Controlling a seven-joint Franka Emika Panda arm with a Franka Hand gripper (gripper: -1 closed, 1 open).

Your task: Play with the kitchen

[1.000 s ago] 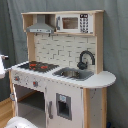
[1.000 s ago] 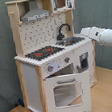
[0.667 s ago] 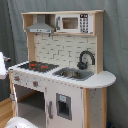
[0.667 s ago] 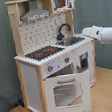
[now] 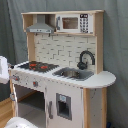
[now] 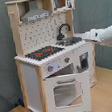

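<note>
Honestly, I judge the play barely begun. The kitchen (image 6: 54,54) stands on the wooden floor (image 6: 110,93) against a grey curtain (image 5: 12,40), and nothing on it looks disturbed: the hob (image 6: 45,52) is bare and the microwave (image 5: 74,23) is shut. The oven door (image 6: 67,93) with its window hangs wide open in the second exterior view. My arm (image 6: 103,34) reaches in from the second exterior view's right, its tip near the sink (image 6: 71,40) and faucet (image 6: 63,31). My pincer is spread wide, holding nothing. Knobs, doors and faucet all remain to try. No brand or readable writing shows anywhere.
</note>
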